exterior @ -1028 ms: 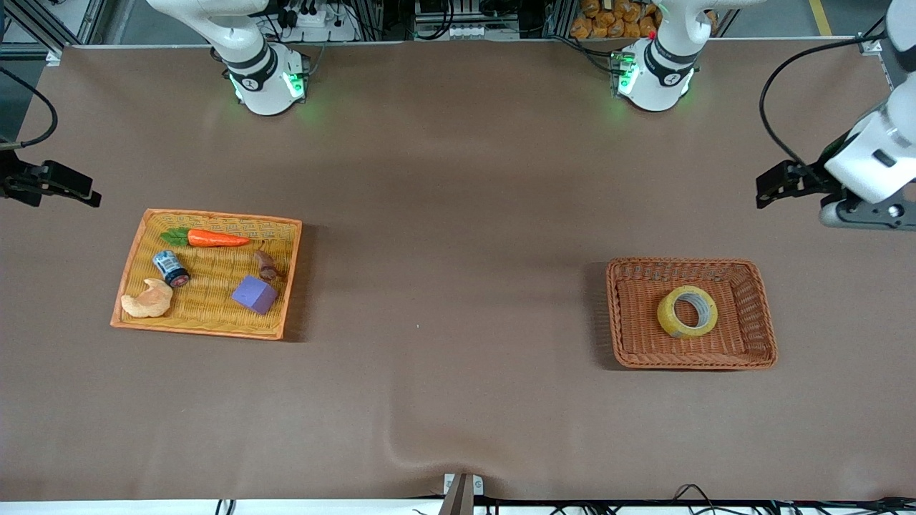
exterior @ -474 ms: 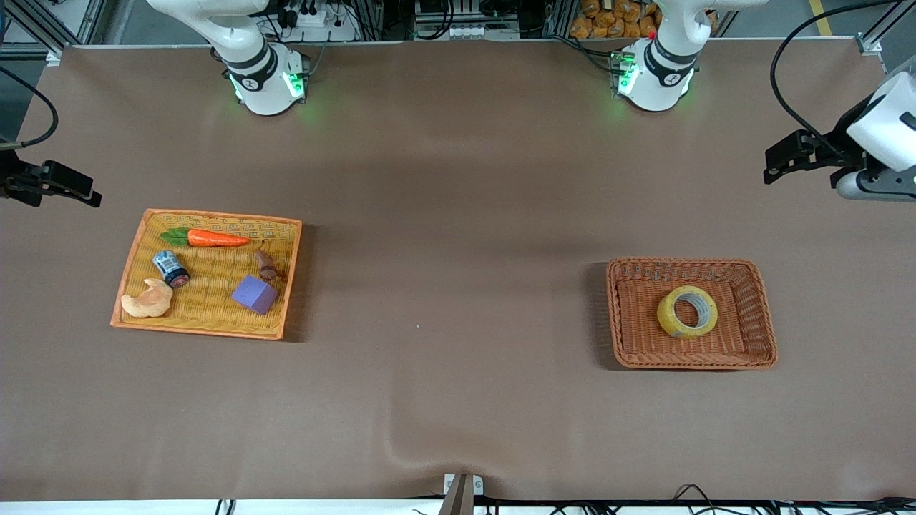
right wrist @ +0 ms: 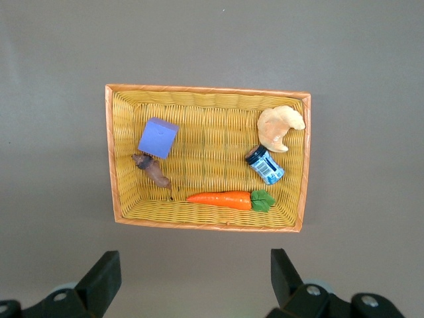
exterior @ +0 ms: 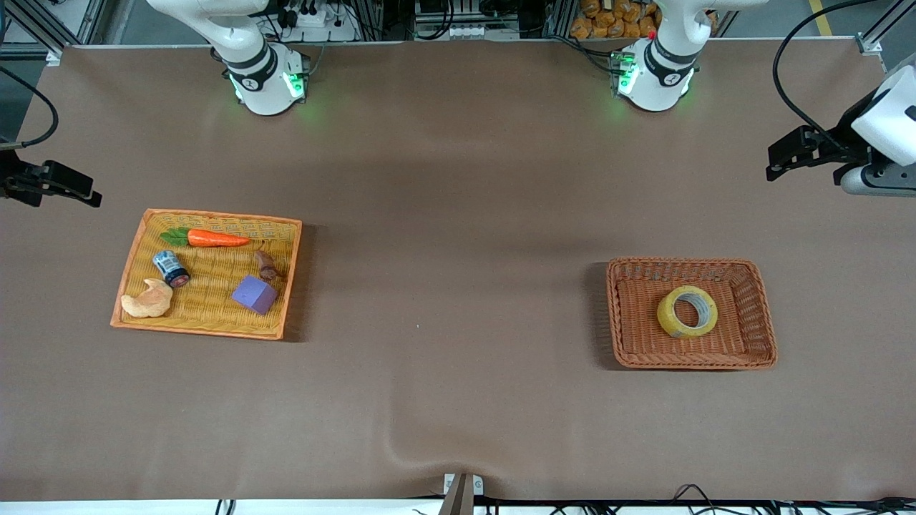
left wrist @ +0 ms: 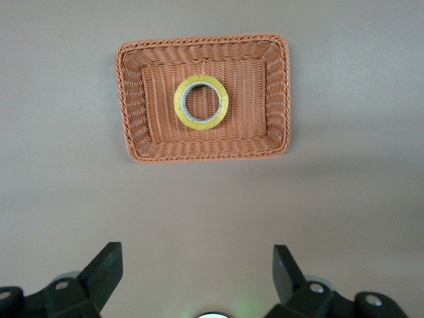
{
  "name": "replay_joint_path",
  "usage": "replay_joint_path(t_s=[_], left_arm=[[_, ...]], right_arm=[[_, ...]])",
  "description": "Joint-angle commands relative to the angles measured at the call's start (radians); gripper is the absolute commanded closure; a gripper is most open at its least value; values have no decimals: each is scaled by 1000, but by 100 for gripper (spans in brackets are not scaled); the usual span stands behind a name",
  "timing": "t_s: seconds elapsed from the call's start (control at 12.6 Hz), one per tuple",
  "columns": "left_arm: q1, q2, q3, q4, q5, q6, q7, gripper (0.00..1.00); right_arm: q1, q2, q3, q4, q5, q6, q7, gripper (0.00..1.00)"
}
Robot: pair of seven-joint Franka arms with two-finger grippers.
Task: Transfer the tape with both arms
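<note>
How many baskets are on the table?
2. The brown basket sits toward the left arm's end of the table and holds the tape. The yellow basket sits toward the right arm's end, holding a carrot and other small things. None looks hidden.

Brown-covered table (exterior: 458,179), cluttered edge

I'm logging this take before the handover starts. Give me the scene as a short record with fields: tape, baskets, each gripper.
tape: yellow roll lying flat in the brown wicker basket, toward the left arm's end of the table
yellow basket: holds carrot, purple cube, croissant, small can, a brown item
left gripper: open, empty, up in the air, not over the brown basket
right gripper: open, empty, not over the yellow basket
</note>
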Motion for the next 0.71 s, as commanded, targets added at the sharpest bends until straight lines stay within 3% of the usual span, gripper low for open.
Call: replay_joint_path(t_s=[0.0,0.63], left_arm=[[-7,-7,7,9,-7,-11,-8,0],[-6,-13,7,6,-5,44,-4,0]], right_arm=[[0,7,4,21,-13,-5,6,0],[0,7,4,25,-13,-5,6,0]])
